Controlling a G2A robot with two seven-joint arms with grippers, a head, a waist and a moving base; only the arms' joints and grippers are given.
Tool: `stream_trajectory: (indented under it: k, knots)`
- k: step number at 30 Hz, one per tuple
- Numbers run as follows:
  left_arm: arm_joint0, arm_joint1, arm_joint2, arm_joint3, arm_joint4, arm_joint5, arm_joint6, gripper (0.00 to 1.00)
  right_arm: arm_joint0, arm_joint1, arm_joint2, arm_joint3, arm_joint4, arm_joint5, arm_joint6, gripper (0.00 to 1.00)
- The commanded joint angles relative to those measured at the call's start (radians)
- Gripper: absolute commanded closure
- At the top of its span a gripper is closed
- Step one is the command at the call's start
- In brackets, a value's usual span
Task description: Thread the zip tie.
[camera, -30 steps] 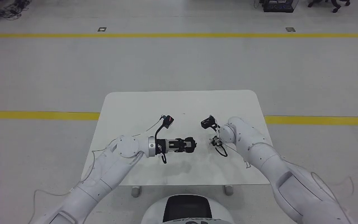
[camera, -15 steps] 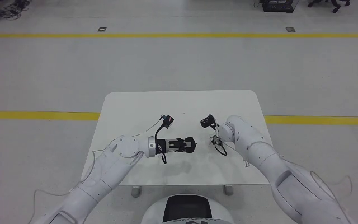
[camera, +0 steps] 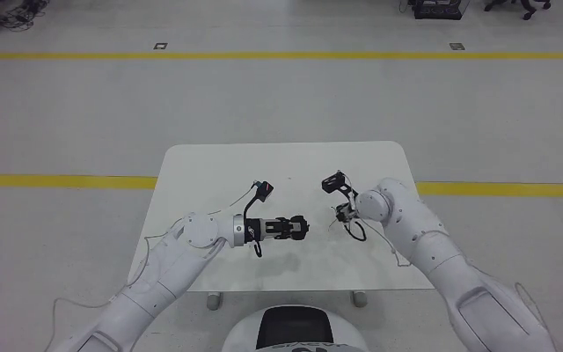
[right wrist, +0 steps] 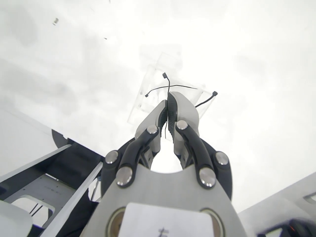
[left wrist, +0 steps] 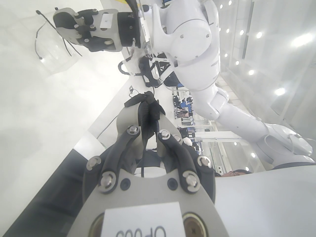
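My right gripper [right wrist: 168,97] is shut on a thin black zip tie [right wrist: 168,83]. The tie's head sticks out past the fingertips and its tail hangs back between the fingers. In the top view the right gripper [camera: 339,211] hovers over the middle of the white table [camera: 220,167]. My left gripper [camera: 302,226] is a short way beside it and points toward it. In the left wrist view the left gripper [left wrist: 148,102] is shut, with a thin black zip tie between its pads, and the right gripper [left wrist: 60,25] is farther off.
A clear plastic tray [right wrist: 153,80] lies on the table under the right gripper. Two more black zip ties [right wrist: 182,86] [right wrist: 209,97] rest on it. The table's near edge runs well behind both grippers.
My right arm has shifted a little to the right and away from the left gripper, still shut on the zip tie. The left arm has stayed put.
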Motion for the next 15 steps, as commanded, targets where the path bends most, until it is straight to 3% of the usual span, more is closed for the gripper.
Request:
stream_trajectory:
  k: [1,6,15]
  knots:
    - [0.000,0.000,0.000,0.000,0.000,0.000,0.000,1.00,-0.059,0.026,0.077,-0.076,0.025,-0.020,-0.020,1.00]
    - [0.000,0.000,0.000,0.000,0.000,0.000,0.000,1.00,-0.189,0.069,0.214,-0.231,0.092,-0.073,-0.054,1.00]
    - [0.000,0.000,0.000,0.000,0.000,0.000,0.000,1.00,-0.189,0.069,0.214,-0.231,0.092,-0.073,-0.054,1.00]
